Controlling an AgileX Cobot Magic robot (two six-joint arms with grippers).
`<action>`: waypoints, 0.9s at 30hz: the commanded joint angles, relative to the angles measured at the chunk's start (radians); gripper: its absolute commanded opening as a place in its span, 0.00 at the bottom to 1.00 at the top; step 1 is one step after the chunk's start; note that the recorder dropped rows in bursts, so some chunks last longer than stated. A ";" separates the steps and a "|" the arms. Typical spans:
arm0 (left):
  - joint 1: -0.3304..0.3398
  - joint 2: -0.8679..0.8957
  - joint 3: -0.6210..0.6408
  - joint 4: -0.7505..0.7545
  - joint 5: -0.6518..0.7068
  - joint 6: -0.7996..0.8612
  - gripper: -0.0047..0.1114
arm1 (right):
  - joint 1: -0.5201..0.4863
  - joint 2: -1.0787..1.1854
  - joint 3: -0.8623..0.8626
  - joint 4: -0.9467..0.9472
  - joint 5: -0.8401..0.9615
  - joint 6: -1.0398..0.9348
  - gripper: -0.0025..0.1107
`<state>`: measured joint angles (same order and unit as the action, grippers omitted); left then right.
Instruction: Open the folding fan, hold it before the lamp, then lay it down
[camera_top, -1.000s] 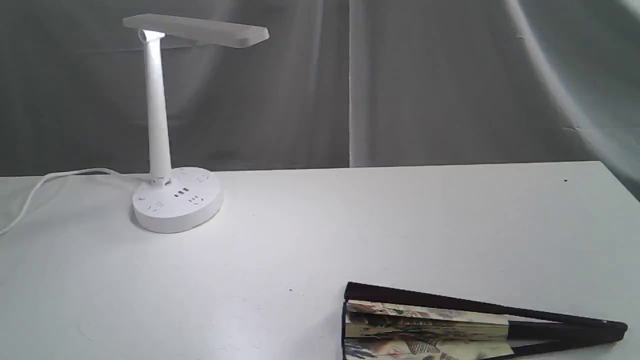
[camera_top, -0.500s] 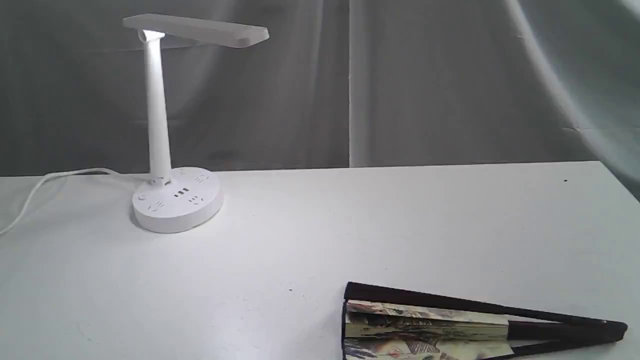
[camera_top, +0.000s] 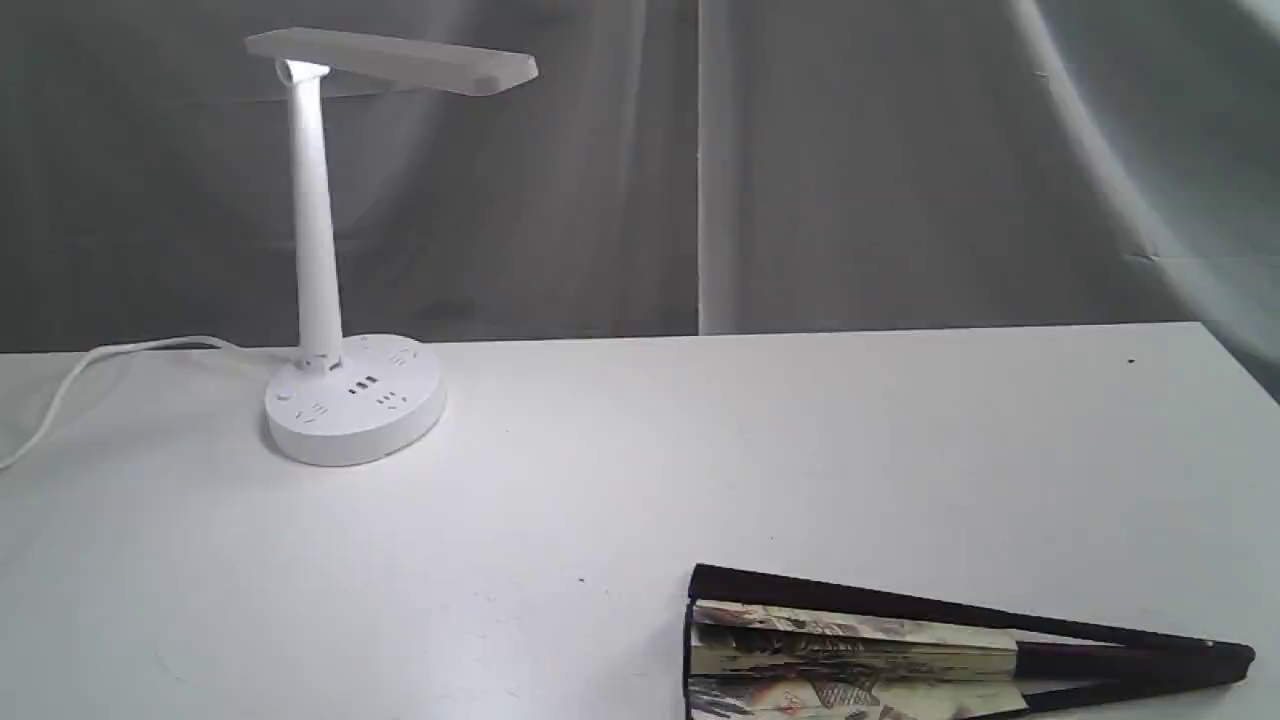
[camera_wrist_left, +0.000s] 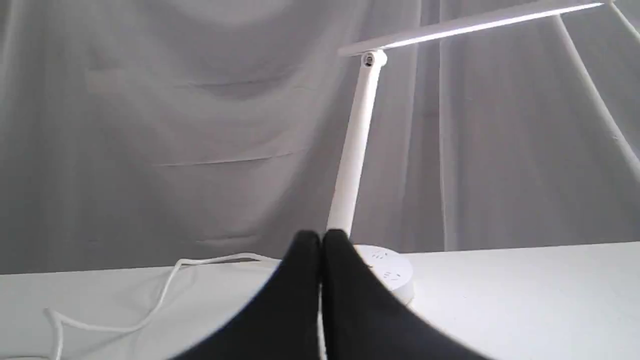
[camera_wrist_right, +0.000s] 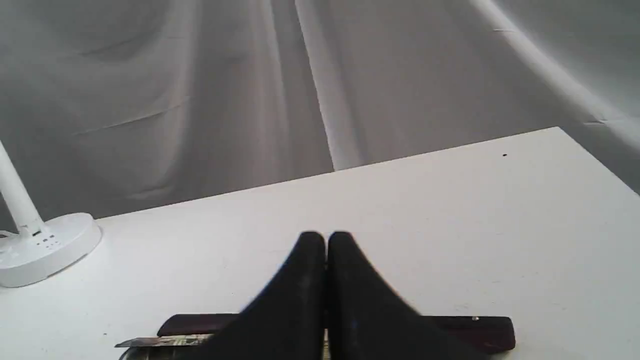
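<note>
The folding fan (camera_top: 860, 645) lies partly spread at the table's front right, cream painted leaf toward the middle, dark ribs meeting at the pivot on the far right. In the right wrist view its maroon guard (camera_wrist_right: 480, 327) shows behind my right gripper (camera_wrist_right: 326, 240), which is shut and empty above it. The white lamp (camera_top: 335, 240) stands at the back left with its head lit. My left gripper (camera_wrist_left: 321, 239) is shut and empty, with the lamp (camera_wrist_left: 357, 150) beyond it. Neither gripper appears in the exterior view.
The lamp's white cord (camera_top: 70, 385) trails off the left side of the white table (camera_top: 760, 450). A grey curtain (camera_top: 850, 160) hangs behind the table's far edge.
</note>
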<state>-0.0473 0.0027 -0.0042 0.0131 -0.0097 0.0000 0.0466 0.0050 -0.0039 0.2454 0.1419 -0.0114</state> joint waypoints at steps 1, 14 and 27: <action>0.002 -0.003 0.004 0.004 -0.015 0.000 0.04 | 0.002 -0.001 0.004 0.002 0.004 0.000 0.02; 0.002 0.000 -0.001 -0.028 -0.146 -0.140 0.04 | 0.002 -0.001 0.004 0.121 -0.017 -0.003 0.02; 0.002 0.545 -0.123 0.088 -0.382 -0.142 0.04 | 0.002 -0.001 -0.095 0.173 -0.081 -0.047 0.02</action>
<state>-0.0473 0.4746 -0.1193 0.0568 -0.2896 -0.1332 0.0466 0.0050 -0.0739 0.4170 0.0798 -0.0360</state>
